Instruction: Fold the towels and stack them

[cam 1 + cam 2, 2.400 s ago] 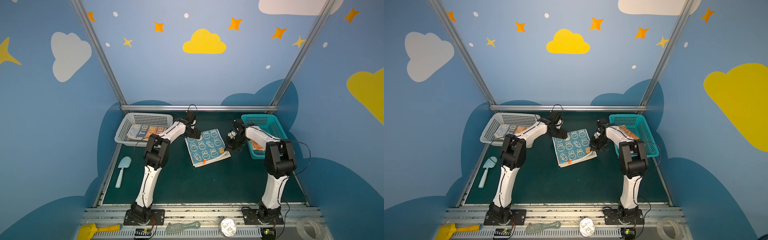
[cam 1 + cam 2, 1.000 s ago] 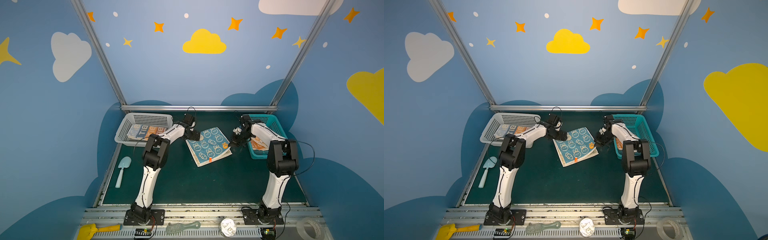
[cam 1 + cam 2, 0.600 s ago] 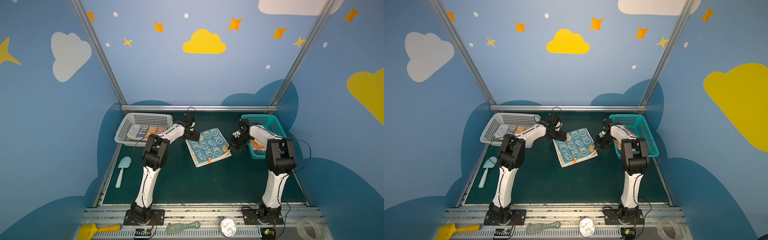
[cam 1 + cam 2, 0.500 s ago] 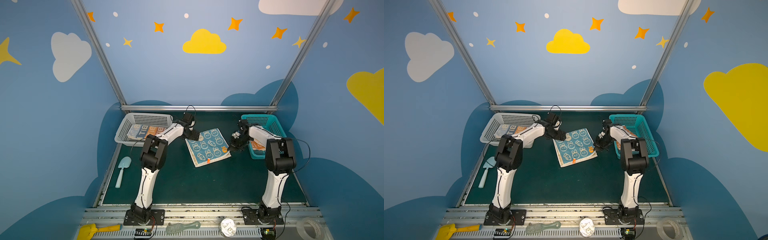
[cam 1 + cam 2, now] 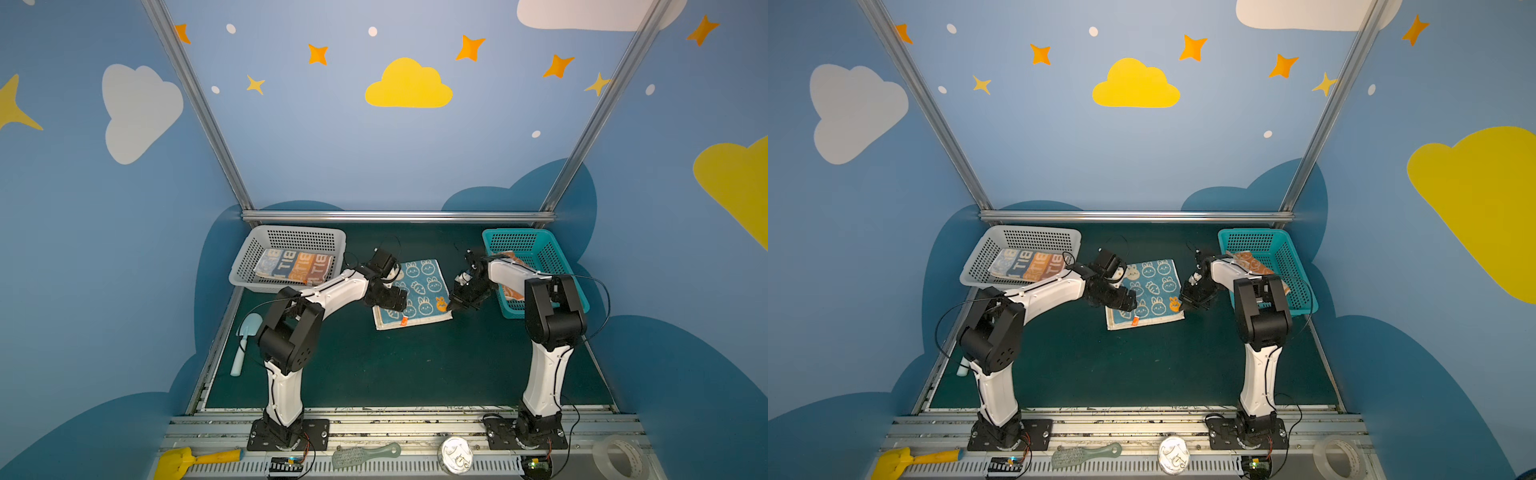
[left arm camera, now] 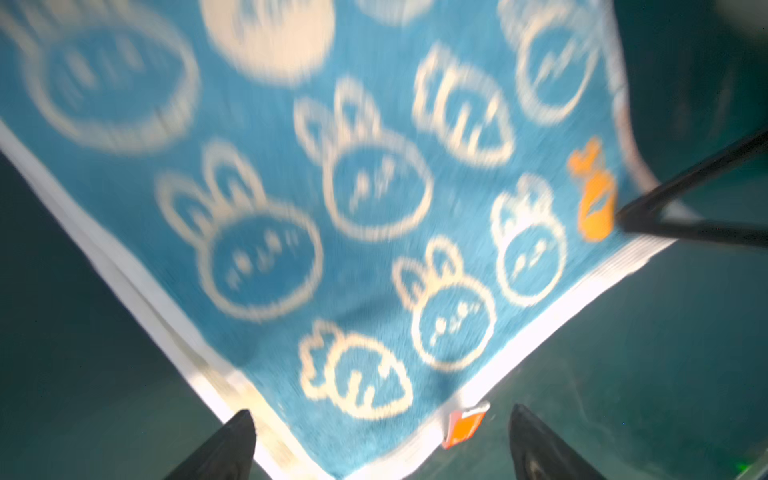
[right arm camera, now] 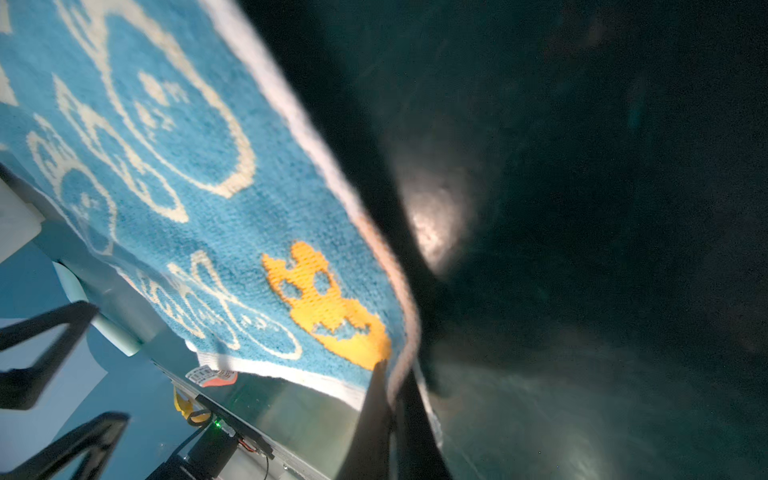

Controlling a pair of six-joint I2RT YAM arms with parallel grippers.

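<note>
Clenched right fingers [image 7: 372,419] pinching a corner of the blue terry towel with cream rabbit prints [image 5: 424,291], my left fingers [image 6: 536,449] hovering spread above its edge, towel lying on the dark green tabletop [image 5: 395,365].

Cream rabbits, one orange carrot on blue towel [image 5: 424,286]; blue, orange, brown bands on striped towel [image 5: 291,266]; grey basket [image 5: 291,232]; teal basket [image 5: 519,241].
</note>
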